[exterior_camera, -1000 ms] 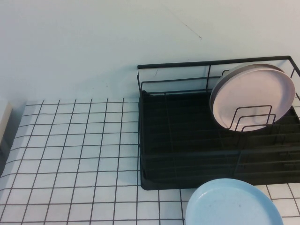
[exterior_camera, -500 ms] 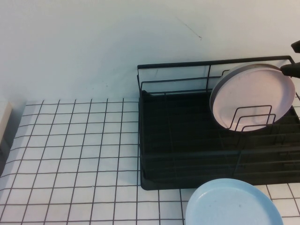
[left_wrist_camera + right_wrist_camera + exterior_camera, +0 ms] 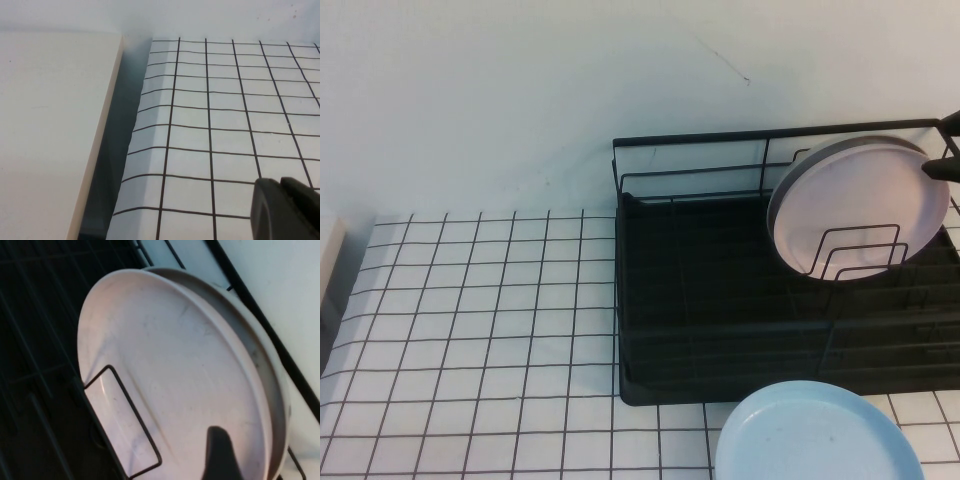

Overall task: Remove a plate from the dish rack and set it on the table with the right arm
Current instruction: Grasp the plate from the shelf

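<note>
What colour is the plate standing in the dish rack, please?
Pale pink plate, clearest in the right wrist view.

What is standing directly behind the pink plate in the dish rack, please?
Behind the pink plate in the dish rack stands a second plate; only its rim shows. The right gripper is at the pink plate's edge. The left gripper hangs over the table.

Right gripper (image 3: 950,145) at far right edge of bench, only dark fingertips in view. Left gripper (image 3: 287,210) low over bench's left edge.
</note>
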Motion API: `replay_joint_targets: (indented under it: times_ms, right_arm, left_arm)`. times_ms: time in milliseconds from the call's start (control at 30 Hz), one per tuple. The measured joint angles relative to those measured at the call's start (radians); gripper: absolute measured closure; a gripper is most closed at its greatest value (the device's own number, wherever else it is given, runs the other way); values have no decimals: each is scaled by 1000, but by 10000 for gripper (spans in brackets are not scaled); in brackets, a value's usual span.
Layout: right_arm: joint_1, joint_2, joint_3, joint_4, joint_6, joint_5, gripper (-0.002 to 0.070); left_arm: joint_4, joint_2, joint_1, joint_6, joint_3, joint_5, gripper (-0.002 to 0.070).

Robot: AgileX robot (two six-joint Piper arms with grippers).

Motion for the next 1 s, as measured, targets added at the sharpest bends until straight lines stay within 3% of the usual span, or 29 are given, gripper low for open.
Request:
replay_joint_targets:
  times_ms: [467,767,900,1000]
  right_arm:
    - [105,82,-11,-6,-68,-171,279]
    - [110,122,-11,-6,-69,-183,281]
    - [110,126,-11,-5,-69,-200,307]
    - [110,126,-11,-3,-69,-209,369]
  left_arm:
    - [0,0,0,0,0,0,678]
    - [0,0,0,0,0,0,678]
    - [0,0,0,0,0,0,678]
    - [0,0,0,0,0,0,678]
